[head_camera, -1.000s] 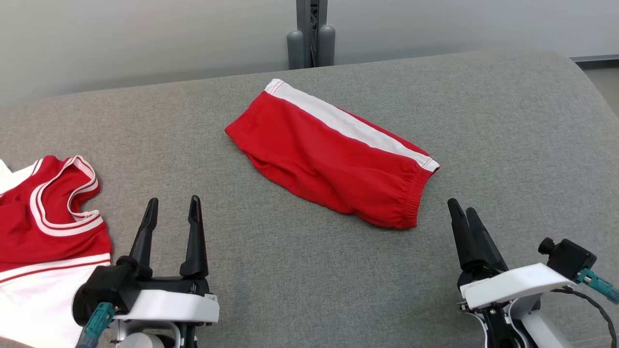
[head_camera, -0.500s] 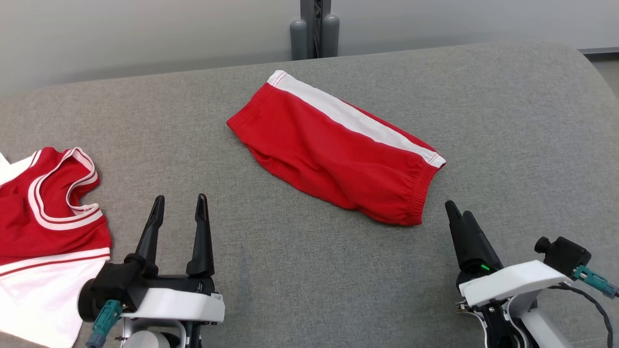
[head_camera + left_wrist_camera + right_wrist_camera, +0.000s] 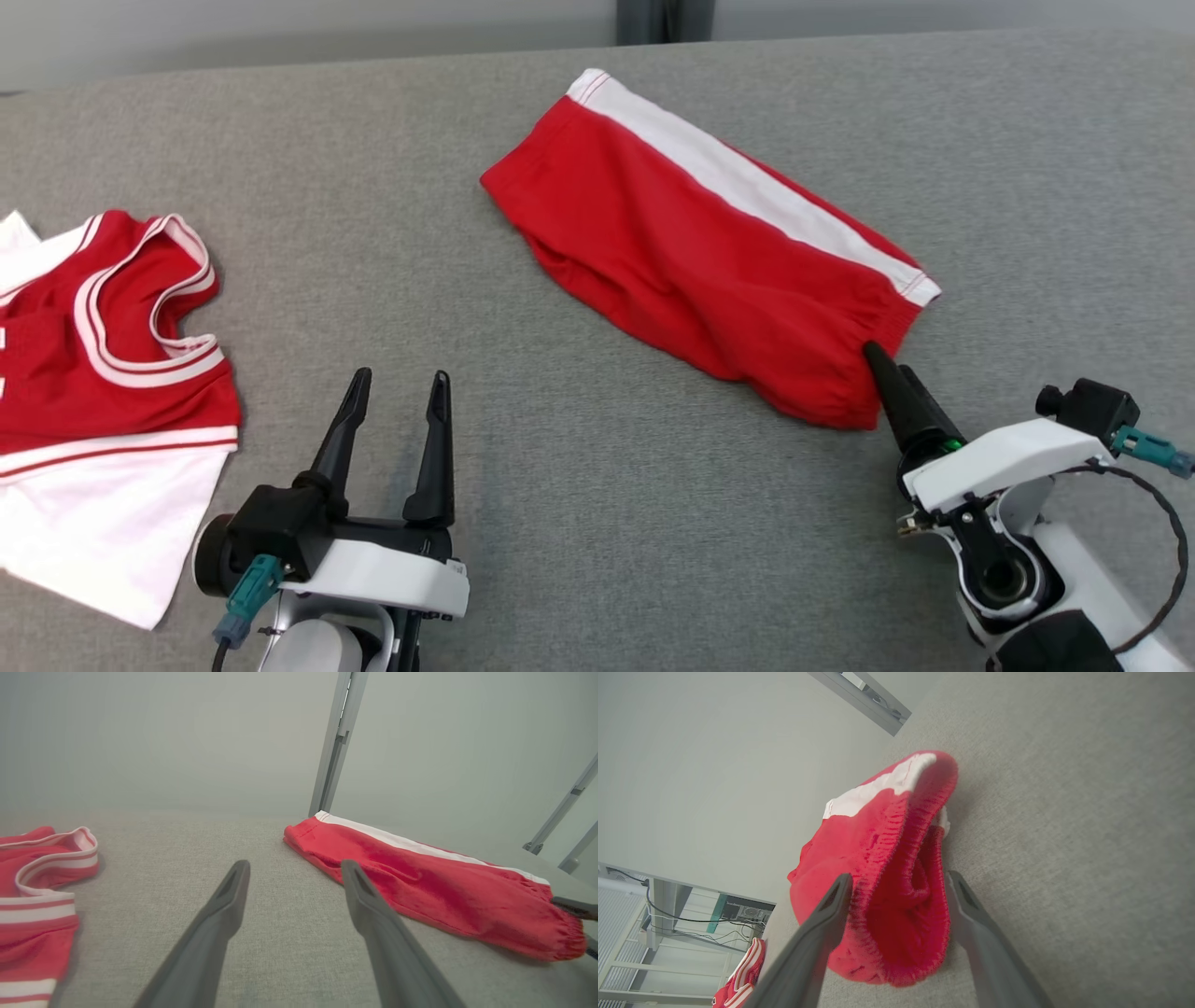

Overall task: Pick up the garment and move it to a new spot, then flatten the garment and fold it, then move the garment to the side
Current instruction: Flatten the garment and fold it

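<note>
1. Grey woven surface (image 3: 597, 541) spans the scene, backed by a pale wall and a metal upright (image 3: 336, 742).
2. Jersey (image 3: 112, 373) (red body, white sleeve, red-and-white striped trim) lies rumpled at the surface's left edge. It is well apart from both grippers and touched by neither.
3. Shorts (image 3: 709, 252) (the task's garment: red with a white side stripe) lie near the middle, with the gathered waistband (image 3: 896, 849) toward the robot's right.
4. Right gripper (image 3: 899, 877) has its fingers spread to either side of that waistband, with nothing clamped. Left gripper (image 3: 400, 373) hovers over bare surface between the two pieces of clothing, fingers likewise parted and empty.
5. Step in hand, as judged: the opening pick-up, not yet made. The shorts are not lifted, and the reaching arm is set on them.
6. Next move, as judged: a pinch on a firm hem, then a lift high enough for the cloth to hang free. For the shorts, the right gripper is the nearer, and the gathered waistband offers an edge.
7. Limits of view: the jersey runs off the head view's left border, hiding its front markings and full outline. The right fingers overlap in the head view, and whether either one touches the waistband probably cannot be decided.
</note>
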You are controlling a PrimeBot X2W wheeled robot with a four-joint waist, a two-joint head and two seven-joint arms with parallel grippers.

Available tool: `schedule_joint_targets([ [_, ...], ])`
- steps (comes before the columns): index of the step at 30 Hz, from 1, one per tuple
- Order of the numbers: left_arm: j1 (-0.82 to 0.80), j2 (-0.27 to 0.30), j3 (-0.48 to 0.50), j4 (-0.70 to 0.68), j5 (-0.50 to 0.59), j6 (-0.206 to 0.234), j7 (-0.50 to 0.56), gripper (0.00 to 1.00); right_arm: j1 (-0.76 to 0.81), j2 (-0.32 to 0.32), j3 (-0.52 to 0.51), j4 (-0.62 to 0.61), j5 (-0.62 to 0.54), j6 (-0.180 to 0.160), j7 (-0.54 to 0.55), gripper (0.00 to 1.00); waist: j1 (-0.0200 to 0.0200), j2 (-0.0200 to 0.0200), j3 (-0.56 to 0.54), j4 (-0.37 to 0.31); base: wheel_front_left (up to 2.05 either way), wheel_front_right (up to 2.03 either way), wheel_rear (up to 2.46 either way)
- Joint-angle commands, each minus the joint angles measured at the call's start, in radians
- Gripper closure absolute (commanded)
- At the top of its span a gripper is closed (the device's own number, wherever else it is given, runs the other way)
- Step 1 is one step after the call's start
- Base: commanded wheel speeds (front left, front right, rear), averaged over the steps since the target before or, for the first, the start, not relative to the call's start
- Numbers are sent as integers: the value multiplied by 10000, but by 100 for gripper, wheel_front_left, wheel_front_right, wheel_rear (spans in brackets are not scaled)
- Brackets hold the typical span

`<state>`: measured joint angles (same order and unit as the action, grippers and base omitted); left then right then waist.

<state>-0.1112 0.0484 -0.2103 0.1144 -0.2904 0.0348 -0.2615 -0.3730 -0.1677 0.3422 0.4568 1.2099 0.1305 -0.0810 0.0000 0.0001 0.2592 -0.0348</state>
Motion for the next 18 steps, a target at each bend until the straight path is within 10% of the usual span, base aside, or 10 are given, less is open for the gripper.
schedule_joint_targets([
  [1,-233,43,-52,16,43,-53,-22,0,-356,-67,-56,415,-53,6,108,0,0,-1,273,299,0,0,0],
  [16,-816,39,-271,-113,-156,130,-22,0,-1887,720,338,2299,200,53,1093,0,0,-1,870,1049,0,0,0],
  [17,-835,41,-260,-106,-155,139,-22,0,-1929,739,390,2262,214,53,1080,4,0,-1,880,1055,0,0,0],
  [18,-852,39,-255,-96,-154,144,-22,0,-1941,761,438,2222,251,53,1079,45,0,-1,889,1060,0,0,0],
])
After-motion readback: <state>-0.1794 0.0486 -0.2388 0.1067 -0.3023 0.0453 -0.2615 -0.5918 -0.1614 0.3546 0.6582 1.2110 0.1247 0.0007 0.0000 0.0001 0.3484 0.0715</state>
